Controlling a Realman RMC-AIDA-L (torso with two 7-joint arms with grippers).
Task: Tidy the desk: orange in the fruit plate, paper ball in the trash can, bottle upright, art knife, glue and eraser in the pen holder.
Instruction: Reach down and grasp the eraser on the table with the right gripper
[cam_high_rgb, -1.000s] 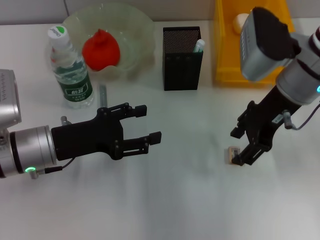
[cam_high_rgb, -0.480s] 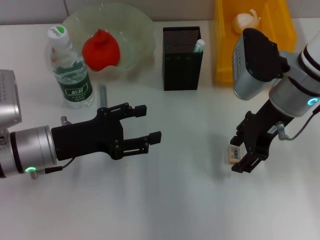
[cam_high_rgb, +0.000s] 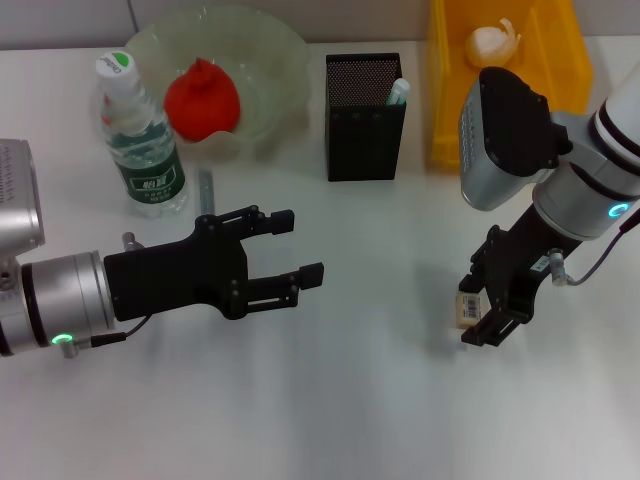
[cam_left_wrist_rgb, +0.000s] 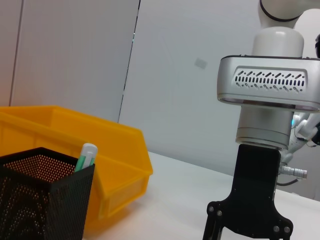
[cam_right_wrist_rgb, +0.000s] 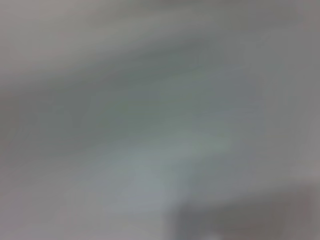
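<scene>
Right now the right gripper (cam_high_rgb: 478, 312) is at about 4 o'clock on the desk (cam_high_rgb: 380, 400). Its black fingers are closed around the eraser (cam_high_rgb: 466, 308), the small beige block with a barcode label. From the head view you cannot tell if the eraser is lifted off the desk or just touching it.

Over at 9 o'clock the left gripper (cam_high_rgb: 295, 250) hovers with its fingers spread wide and nothing between them.

Up at 12 o'clock stands the pen holder (cam_high_rgb: 364, 125), with a green and white stick poking out of it. At 1 o'clock is the trash can (cam_high_rgb: 447, 100), with the paper ball (cam_high_rgb: 490, 42) inside it. At 11 o'clock the orange (cam_high_rgb: 202, 100) sits in the fruit plate (cam_high_rgb: 270, 60). Just beside the plate, nearer 10 o'clock, the bottle (cam_high_rgb: 140, 140) stands upright. A thin grey thing (cam_high_rgb: 206, 192) lies on the desk just next to the bottle; it is too small to tell what it is.
</scene>
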